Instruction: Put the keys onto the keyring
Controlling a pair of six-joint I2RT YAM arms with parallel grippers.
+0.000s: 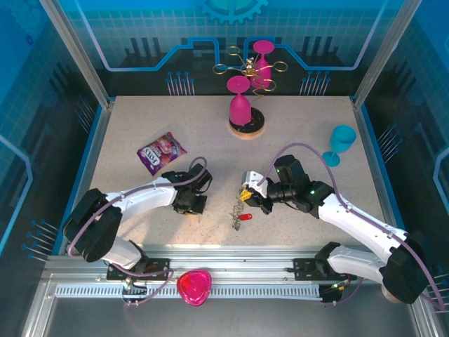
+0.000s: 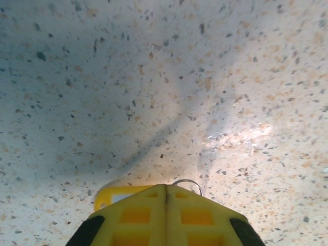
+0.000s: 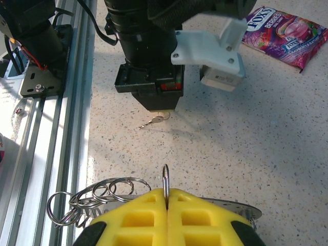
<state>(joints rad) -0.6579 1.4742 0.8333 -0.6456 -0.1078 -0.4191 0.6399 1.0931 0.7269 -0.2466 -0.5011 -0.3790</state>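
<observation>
- On the speckled table (image 1: 302, 119), near its front edge, the left gripper (image 2: 165, 188) reaches down with its yellow fingers together, just over a yellow key (image 2: 115, 195) tag.
- The tag pokes out to the left of the fingertips in the left wrist view, and a small wire ring (image 2: 187, 183) shows just beyond them on the right.
- Just right of centre, the right gripper (image 3: 165, 193) has its jaws closed on the keyring (image 3: 97, 197), pinching one wire loop that stands upright between the fingertips.
- The remaining loops fan out to the left of the fingers, and a flat grey edge of the ring shows to their right.
- From above, the keyring trails from the right gripper towards the table's near edge, with a red-headed key (image 1: 245, 217) touching its low end; whether that key is threaded on cannot be told.
- The two grippers sit near each other, apart.
- Farther back lie a purple sweet packet (image 1: 161, 152) on the left, two pink glasses hanging upside down from a gold rack with a dark round base (image 1: 247, 129) at centre, and a teal glass (image 1: 342, 142) on the right.
</observation>
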